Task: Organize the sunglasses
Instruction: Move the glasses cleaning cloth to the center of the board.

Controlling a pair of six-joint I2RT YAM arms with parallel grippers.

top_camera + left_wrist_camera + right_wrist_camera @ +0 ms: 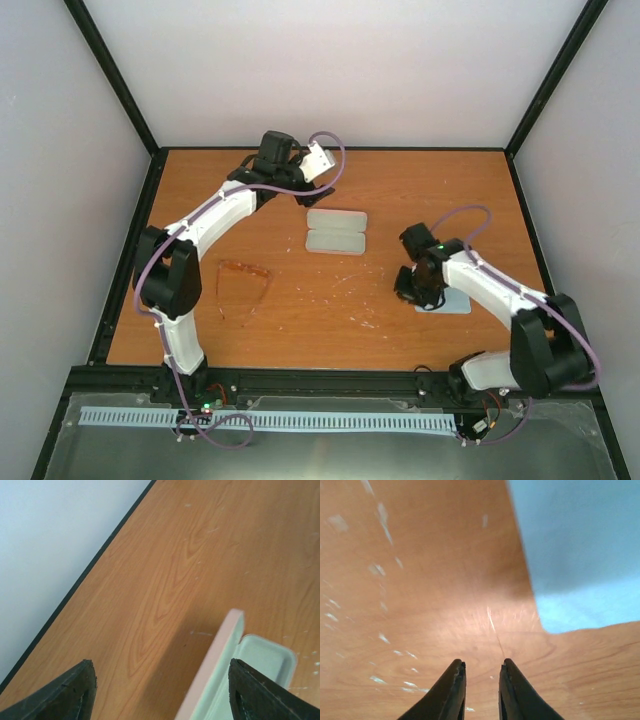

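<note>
The sunglasses (243, 285), a thin amber frame that nearly matches the wood, lie on the table left of centre, just right of the left arm's elbow. The pale pink case (336, 231) lies open in the middle, and no gripper touches it. My left gripper (302, 180) hovers just behind the case's far left corner. In the left wrist view it (162, 665) is wide open and empty, with the case's pink lid edge (222, 660) rising just inside the right fingertip. My right gripper (407, 288) hangs low over the wood just left of the blue cloth (447, 303). In the right wrist view its (482, 667) jaws stand a narrow gap apart, holding nothing.
The light blue cloth (580, 545) lies flat at the right of the table. A black frame rail (300, 378) runs along the near edge, and pale walls enclose the back and sides. White scuffs (380, 515) mark the wood.
</note>
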